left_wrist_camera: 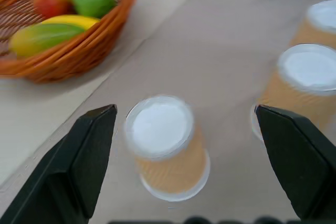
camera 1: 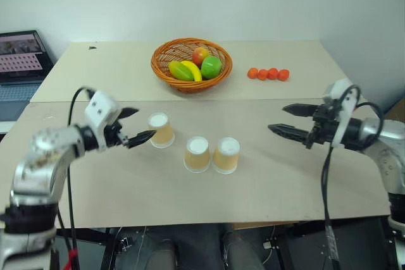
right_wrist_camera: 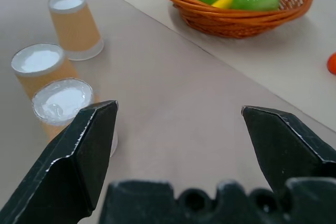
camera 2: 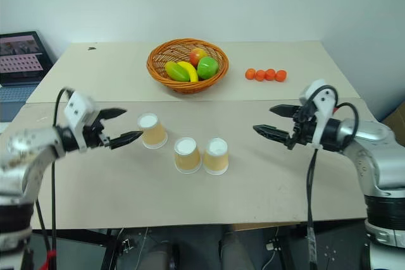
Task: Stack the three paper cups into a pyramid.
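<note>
Three paper cups upside down on the counter, none stacked; both jaws spread and empty.

Head view: lone cup (camera 1: 161, 129) nearer the basket (camera 1: 191, 64) than the touching pair (camera 1: 212, 154). Left wrist view: left gripper (left_wrist_camera: 186, 124) brackets the lone cup; light, crushable, so pinch its sides gently. Right wrist view: right gripper (right_wrist_camera: 178, 114) well clear.

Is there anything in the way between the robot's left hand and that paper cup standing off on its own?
Nothing visible. The open left hand points at the lone upside-down tan paper cup, with bare table between them.
</note>
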